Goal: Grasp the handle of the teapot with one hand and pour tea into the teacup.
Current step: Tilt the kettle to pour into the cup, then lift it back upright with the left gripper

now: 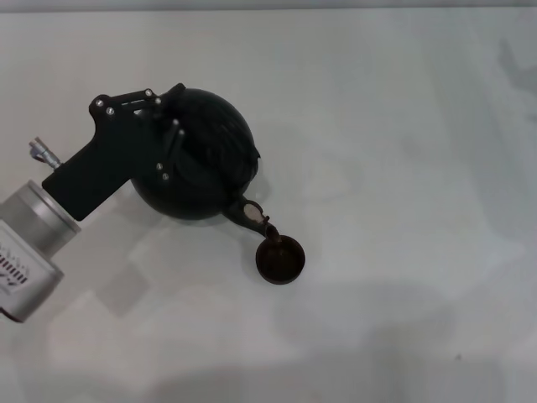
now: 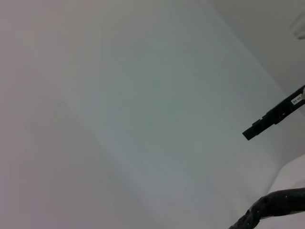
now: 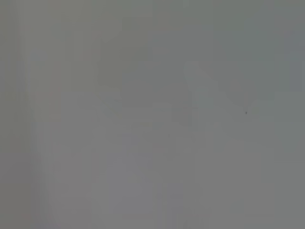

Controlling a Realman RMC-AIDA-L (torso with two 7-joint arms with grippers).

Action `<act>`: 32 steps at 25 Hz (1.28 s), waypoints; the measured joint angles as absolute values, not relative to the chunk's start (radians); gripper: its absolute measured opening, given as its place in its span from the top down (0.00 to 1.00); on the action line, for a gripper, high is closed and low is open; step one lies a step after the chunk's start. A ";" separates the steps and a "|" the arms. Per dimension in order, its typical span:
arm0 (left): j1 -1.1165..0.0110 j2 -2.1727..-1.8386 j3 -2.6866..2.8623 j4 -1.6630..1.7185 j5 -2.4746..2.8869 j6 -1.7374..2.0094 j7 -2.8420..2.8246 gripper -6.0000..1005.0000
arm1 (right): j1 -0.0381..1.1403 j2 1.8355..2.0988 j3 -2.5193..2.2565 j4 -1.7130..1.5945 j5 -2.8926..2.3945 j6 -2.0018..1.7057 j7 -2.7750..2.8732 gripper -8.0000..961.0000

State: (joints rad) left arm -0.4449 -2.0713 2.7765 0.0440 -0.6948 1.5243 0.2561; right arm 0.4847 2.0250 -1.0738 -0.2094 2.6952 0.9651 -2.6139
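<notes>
Tea runs from the tilted teapot point(image 1: 205, 164), its spout just over the teacup point(image 1: 280, 259) on the white counter point(image 1: 403, 168), well in from the edges. Left gripper point(image 1: 168, 138) is clamped on the handle, which it mostly hides from above.

The teapot point(image 1: 201, 164) is matte black with a brownish spout mouth. The teacup point(image 1: 280, 259) beside it is glossy dark brown-black. The table point(image 1: 403, 168) is plain white.
</notes>
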 joint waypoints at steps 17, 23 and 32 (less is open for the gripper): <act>-0.460 -2.072 2.787 0.048 -0.683 1.526 0.284 0.88 | 0.485 2.025 -1.074 -0.207 2.698 0.966 -2.608 0.14; -0.462 -2.074 2.787 0.048 -0.683 1.524 0.284 0.88 | 0.485 2.025 -1.072 -0.207 2.699 0.966 -2.596 0.14; -0.459 -2.076 2.787 0.048 -0.683 1.522 0.279 0.88 | 0.485 2.025 -1.073 -0.207 2.700 0.969 -2.596 0.14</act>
